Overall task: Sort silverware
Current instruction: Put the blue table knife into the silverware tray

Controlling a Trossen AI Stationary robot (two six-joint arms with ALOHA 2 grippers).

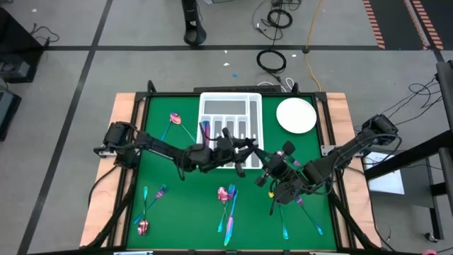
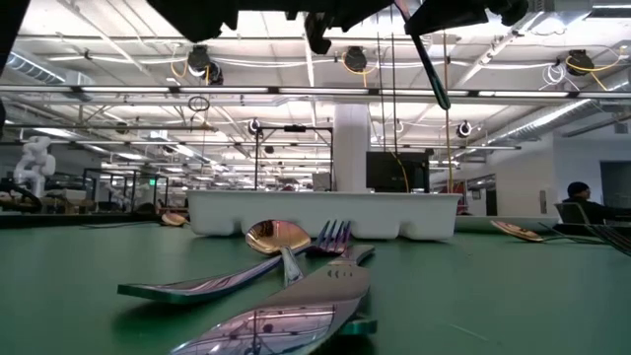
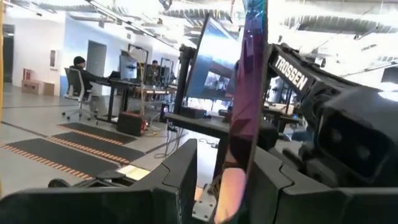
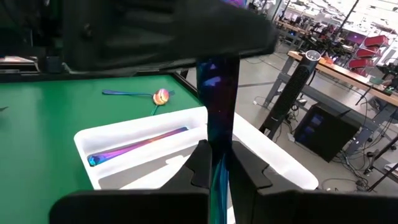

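One flat iridescent piece of silverware [image 4: 217,93] is up in the air near the white tray's [image 1: 205,99] near right corner. My right gripper [image 1: 271,168] is shut on it. My left gripper [image 1: 246,147] is open, and the piece's pink end [image 3: 229,190] stands between its fingers. In the low view the piece [image 2: 426,59] slants down from the dark grippers, its teal end free. One purple piece [image 4: 137,148] lies in a tray compartment. More silverware lies on the green mat: far left [image 1: 173,122], near left [image 1: 145,212], near centre [image 1: 228,202] and near right [image 1: 311,221]. My right gripper pinches the piece's shaft [image 4: 219,140] between its two fingers [image 4: 200,163], which lie across it. The fingers come about level from the table's right. The piece stands nearly upright, lifted clear of the mat and tray. My left gripper: a gap shows beside one finger [image 3: 186,168]; whether the other touches the piece, I cannot tell.
A round white plate [image 1: 296,115] sits at the far right, beside the tray. A spoon, fork and knife [image 2: 286,258] lie on the mat in front of the tray [image 2: 325,212]. The wooden table edge [image 1: 124,106] frames the mat.
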